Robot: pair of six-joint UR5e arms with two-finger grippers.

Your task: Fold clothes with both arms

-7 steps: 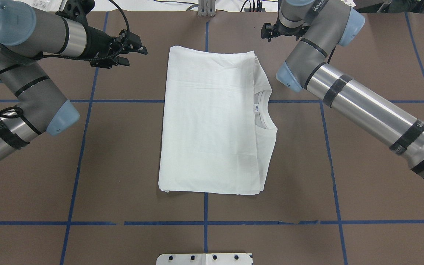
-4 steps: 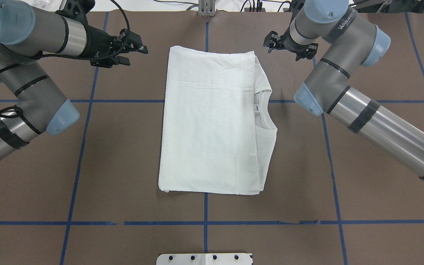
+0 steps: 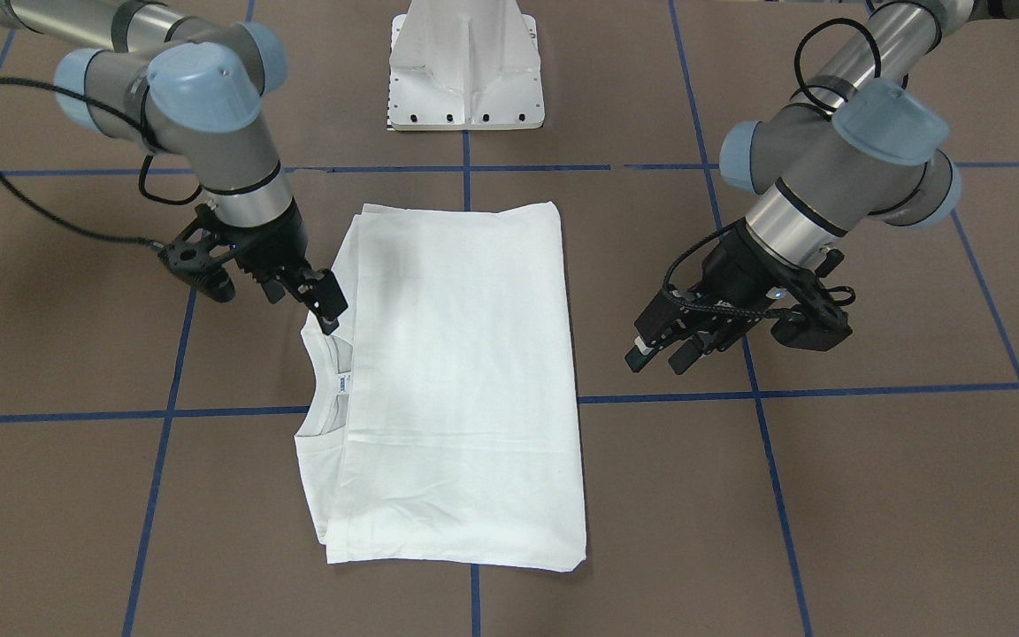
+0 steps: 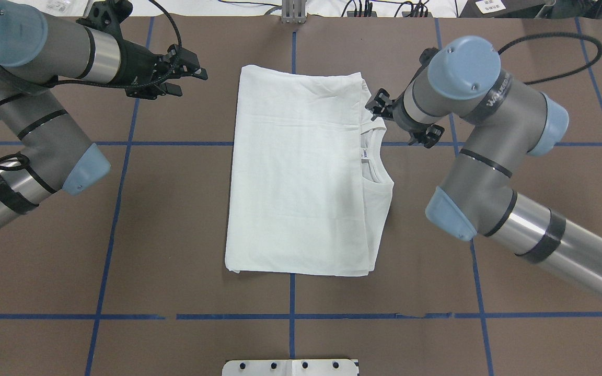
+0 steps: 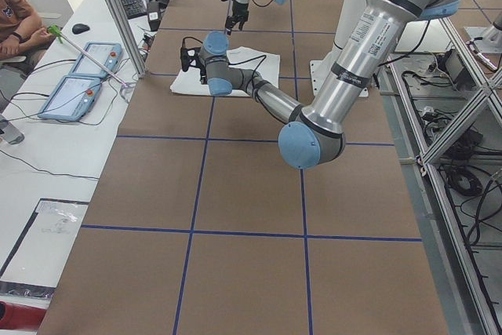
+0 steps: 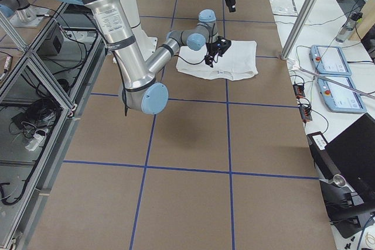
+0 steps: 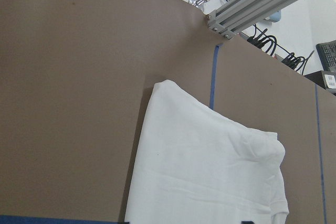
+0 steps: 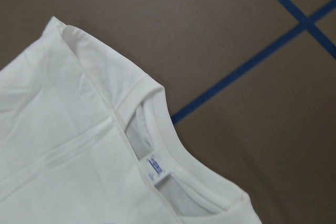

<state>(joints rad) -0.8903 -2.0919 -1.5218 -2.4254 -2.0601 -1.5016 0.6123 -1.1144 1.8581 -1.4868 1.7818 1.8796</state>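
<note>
Right arm (image 4: 489, 136) has swung in from the far right corner, so its gripper (image 3: 302, 301) now hangs by the shirt's collar. Left arm (image 4: 45, 120) has barely shifted.

Brown table (image 4: 175, 219) with a blue tape grid (image 4: 123, 142). White T-shirt (image 4: 301, 172) lies flat at the centre, folded into a tall rectangle. Its folded layers stack along the robot's right edge.

Right gripper: jaws look parted with nothing between them. One finger (image 3: 329, 306) is over the cloth by the collar; contact unclear.

Left gripper (image 4: 188, 81): jaws apart, empty, off the shirt's far left corner and clear of the cloth.

Ribbed collar (image 8: 173, 135) opens toward the robot's right, and the small white-blue neck label (image 8: 155, 167) shows inside it.
</note>
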